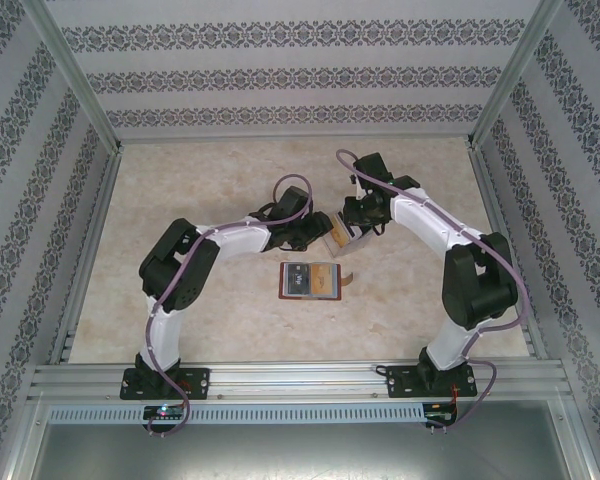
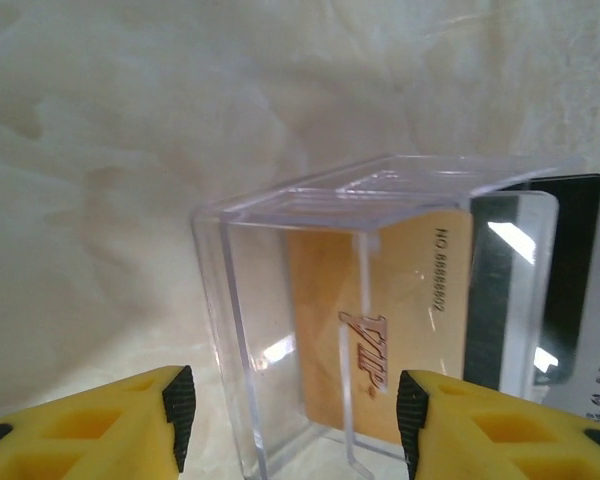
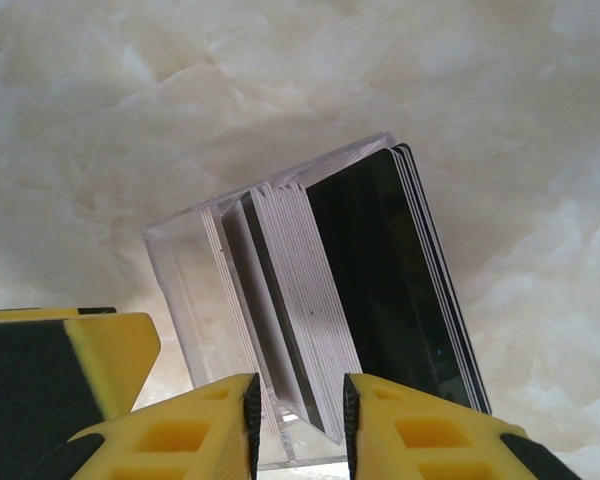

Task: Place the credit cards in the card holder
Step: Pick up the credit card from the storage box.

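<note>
Two grippers meet at a clear plastic case (image 1: pixel 337 233) just above the middle of the top view, on the marbled table (image 1: pixel 200 190). The credit cards (image 3: pixel 300 280) stand on edge inside this case. In the left wrist view a gold card (image 2: pixel 380 320) marked VIP faces the camera through the clear wall. A black card (image 2: pixel 578 260) stands behind it at the right edge.

The left gripper (image 2: pixel 295 405) has its yellow fingers wide apart at the bottom of the frame, with the case's near corner between them. Whether the pads press the case I cannot tell.

The right gripper (image 3: pixel 298 415), at the bottom of its own view, has its fingers drawn close on the edges of the white-grey cards (image 3: pixel 315 340). The black cards (image 3: pixel 400 290) stand just to the right of these.

The card holder (image 1: pixel 315 281) lies flat on the table at the centre of the top view, below the case, near it but apart from it.
</note>
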Controlling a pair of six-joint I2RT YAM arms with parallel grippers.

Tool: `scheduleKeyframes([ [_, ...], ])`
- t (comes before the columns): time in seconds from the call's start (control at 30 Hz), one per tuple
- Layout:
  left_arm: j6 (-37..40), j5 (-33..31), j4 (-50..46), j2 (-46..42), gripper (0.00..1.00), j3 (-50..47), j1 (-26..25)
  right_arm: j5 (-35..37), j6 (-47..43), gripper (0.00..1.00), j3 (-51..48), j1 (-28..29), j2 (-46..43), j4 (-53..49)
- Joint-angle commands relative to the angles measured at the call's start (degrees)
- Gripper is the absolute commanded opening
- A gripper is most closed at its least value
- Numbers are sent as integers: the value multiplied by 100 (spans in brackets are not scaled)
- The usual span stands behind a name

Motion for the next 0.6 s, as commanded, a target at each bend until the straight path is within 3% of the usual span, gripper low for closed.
scheduleKeyframes([
  [0.0, -176, 77, -296, 185, 57, 268, 74, -103, -135, 30, 171, -46, 96, -222],
  [0.23, -198, 247, -262, 531, 57, 508, 84, -183, -213, 31, 196, -52, 158, -301],
  [0.33, -171, 245, -370, 570, 50, 501, 84, -211, -241, 32, 197, -52, 235, -319],
  [0.4, -43, 145, -464, 500, 39, 403, 87, -207, -298, 32, 231, -38, 302, -358],
  [0.5, 162, -50, -795, 364, 36, 282, 119, -104, -415, 33, 352, -18, 384, -482],
  [0.57, 369, -152, -988, 271, 35, 242, 137, -426, -493, 33, 355, -5, 370, -426],
])
